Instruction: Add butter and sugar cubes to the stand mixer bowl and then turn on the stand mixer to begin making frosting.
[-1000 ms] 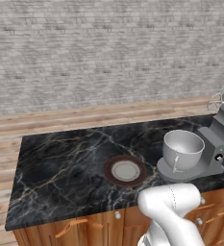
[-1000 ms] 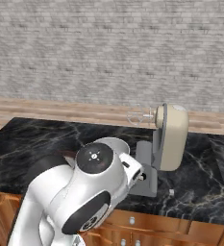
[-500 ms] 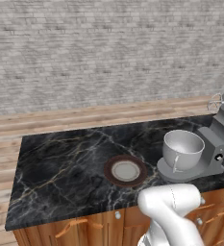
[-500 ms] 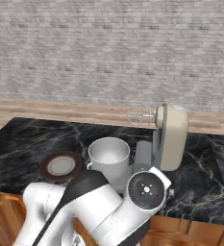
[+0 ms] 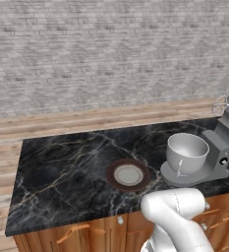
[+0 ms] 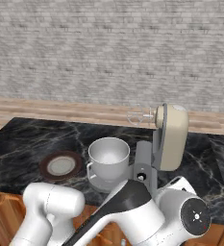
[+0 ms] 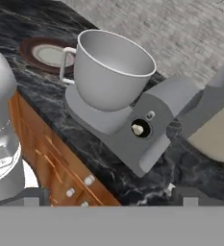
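Observation:
The stand mixer (image 6: 170, 137) stands at the counter's right end, its beige head tilted back and its wire whisk (image 6: 140, 116) lifted clear. The grey-white stand mixer bowl (image 7: 112, 68) sits on the mixer's grey base (image 7: 132, 139), handle toward the plate, and the part of its inside that shows holds nothing. A small cream knob (image 7: 138, 129) sits on the base's front. My gripper (image 7: 112, 197) hangs open in front of the counter edge, below and short of the base, with nothing between its fingertips (image 7: 33, 196). A small white sugar cube lies on the counter just right of the mixer's base; the butter is out of view.
A brown-rimmed plate (image 5: 128, 174) lies on the black marble counter (image 5: 67, 167) left of the bowl (image 5: 186, 152). Wooden cabinet fronts with handles (image 7: 60, 168) run below the counter edge. A brick wall stands behind. My white arm (image 6: 132, 211) fills the foreground.
In the right base view my arm has swung down and to the right, uncovering the bowl and plate. The counter's things have not moved, and the jaws stay wide.

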### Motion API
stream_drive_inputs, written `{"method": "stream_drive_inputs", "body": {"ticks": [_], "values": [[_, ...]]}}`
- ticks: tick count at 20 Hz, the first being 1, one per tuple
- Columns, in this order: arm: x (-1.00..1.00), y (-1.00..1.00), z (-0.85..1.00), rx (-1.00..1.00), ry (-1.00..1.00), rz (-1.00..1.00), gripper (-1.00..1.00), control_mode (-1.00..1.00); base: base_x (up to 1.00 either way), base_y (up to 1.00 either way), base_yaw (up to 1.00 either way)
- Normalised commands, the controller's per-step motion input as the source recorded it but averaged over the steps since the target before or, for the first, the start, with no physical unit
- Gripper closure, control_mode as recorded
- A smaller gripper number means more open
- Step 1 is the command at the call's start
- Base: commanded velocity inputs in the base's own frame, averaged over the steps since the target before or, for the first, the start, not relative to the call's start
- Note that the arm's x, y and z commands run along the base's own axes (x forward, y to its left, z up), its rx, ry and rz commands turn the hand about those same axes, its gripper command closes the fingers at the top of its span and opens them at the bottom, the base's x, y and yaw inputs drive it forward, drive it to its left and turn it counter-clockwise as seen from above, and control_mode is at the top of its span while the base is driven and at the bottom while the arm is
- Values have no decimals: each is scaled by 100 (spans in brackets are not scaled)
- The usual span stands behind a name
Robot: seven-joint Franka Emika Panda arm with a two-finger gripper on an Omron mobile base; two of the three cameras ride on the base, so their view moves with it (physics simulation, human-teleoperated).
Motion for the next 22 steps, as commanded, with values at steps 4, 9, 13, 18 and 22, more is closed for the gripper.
{"method": "stream_drive_inputs", "body": {"ticks": [4,9,13,18,22], "values": [[37,-7,-21,26,-8,0,-100,-100,0,0,0],[32,-3,-31,21,-5,0,-100,-100,0,0,0],[25,-7,-35,15,-5,0,-100,-100,0,0,0],[40,-8,-22,5,-1,1,-100,-100,0,0,0],[31,-16,-23,2,0,0,-100,-100,0,0,0]]}}
